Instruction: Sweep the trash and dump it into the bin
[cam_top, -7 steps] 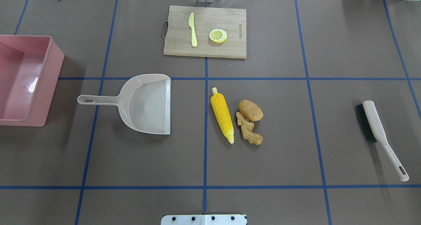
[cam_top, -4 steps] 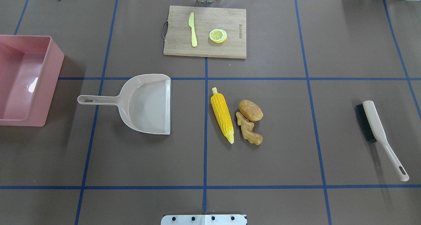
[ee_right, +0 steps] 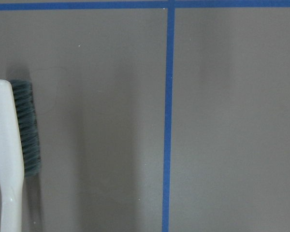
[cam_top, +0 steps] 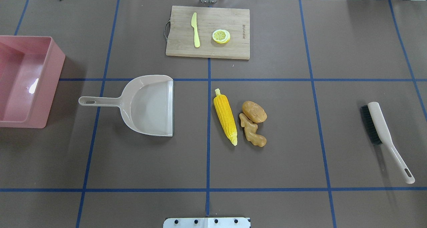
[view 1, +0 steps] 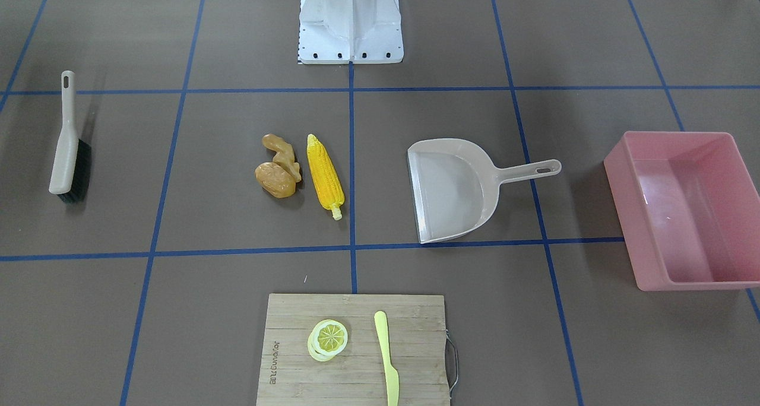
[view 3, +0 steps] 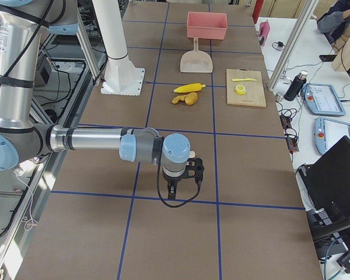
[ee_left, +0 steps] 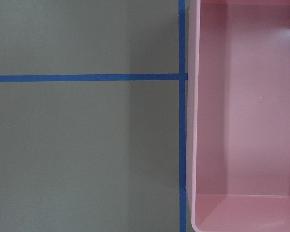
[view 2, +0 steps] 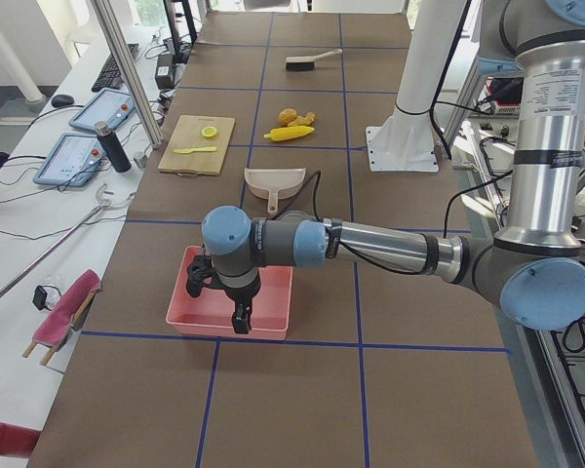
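My left end effector (view 2: 240, 322) hangs over the pink bin (cam_top: 53, 84), near one of its edges, at the left end of the tabletop (cam_top: 283, 164). Only the side camera catches it, so I cannot tell whether it is released or clenched. My left wrist camera looks straight down into the bin's glossy inside, with blue tape lines crossing the brown surface beside it.

My right end effector (view 3: 172, 191) hangs above bare tabletop at the opposite end, well apart from the trash. It too shows only from the side, so I cannot tell its state either. My right wrist camera has the dark bristles of the brush (cam_top: 380, 128) at its left edge.

The trash lies near the middle. The corn cob (cam_top: 226, 116) sits just right of the centre tape line. The potato (cam_top: 254, 111) and the ginger piece (cam_top: 252, 131) touch each other just beside it.

The dustpan (cam_top: 146, 104) lies flat between the trash and the bin, with its open mouth toward the corn cob and its handle toward the bin. On the far side, a wooden cutting board (cam_top: 206, 49) carries a plastic knife (cam_top: 195, 31) and a lemon slice (cam_top: 221, 36).
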